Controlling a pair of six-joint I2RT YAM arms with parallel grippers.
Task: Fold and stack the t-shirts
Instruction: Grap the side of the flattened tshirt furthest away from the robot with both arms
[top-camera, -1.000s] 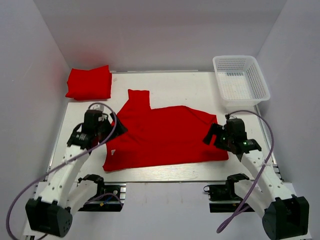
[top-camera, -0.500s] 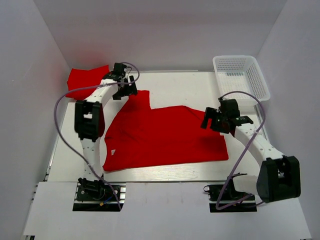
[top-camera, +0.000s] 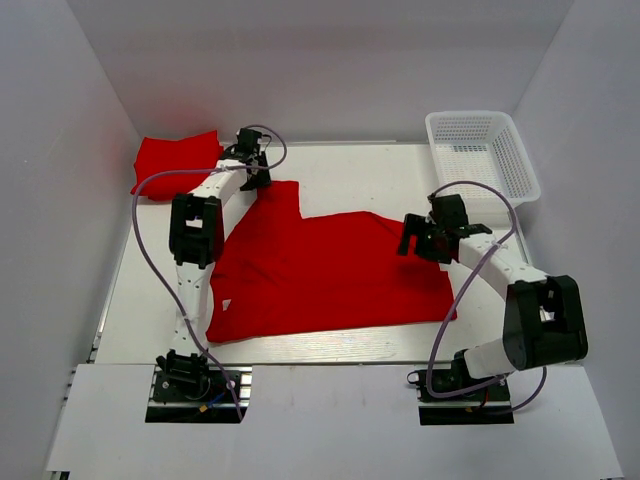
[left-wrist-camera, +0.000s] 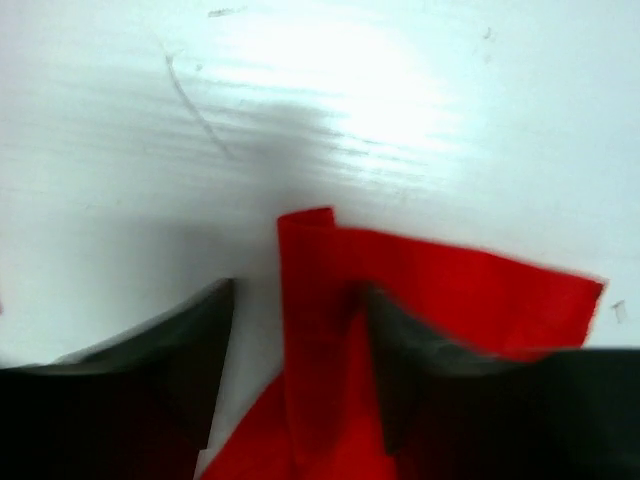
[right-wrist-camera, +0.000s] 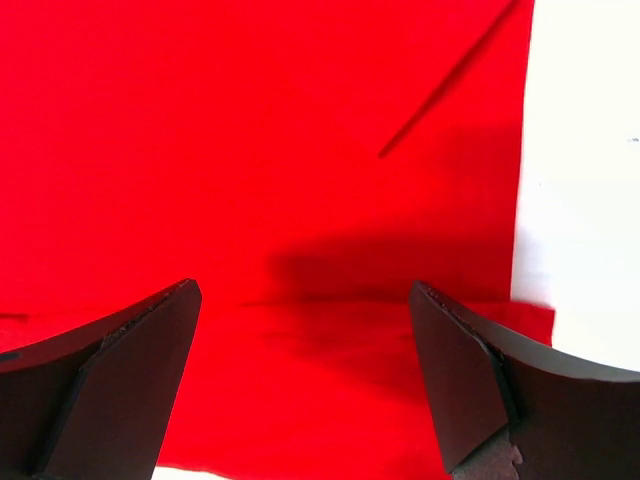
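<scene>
A red t-shirt (top-camera: 330, 275) lies spread flat across the table, with one sleeve (top-camera: 280, 195) pointing toward the far side. My left gripper (top-camera: 255, 178) reaches out to that sleeve's far left corner. In the left wrist view its jaws (left-wrist-camera: 298, 290) stand partly apart astride a raised fold of the sleeve (left-wrist-camera: 310, 300), and white table shows between the left finger (left-wrist-camera: 195, 360) and the cloth. My right gripper (top-camera: 412, 240) hovers open over the shirt's right edge, with only flat red fabric (right-wrist-camera: 300, 180) between its fingers. A folded t-shirt (top-camera: 180, 165) rests at the far left corner.
A white mesh basket (top-camera: 480, 150) stands at the far right corner. The box's walls close in the table on the left, right and back. A small white tag (top-camera: 227, 304) shows near the shirt's near left corner.
My left arm swung from the shirt's left edge out to the far sleeve, and its jaws have narrowed around the fold. My right gripper crept farther over the right edge, still wide.
</scene>
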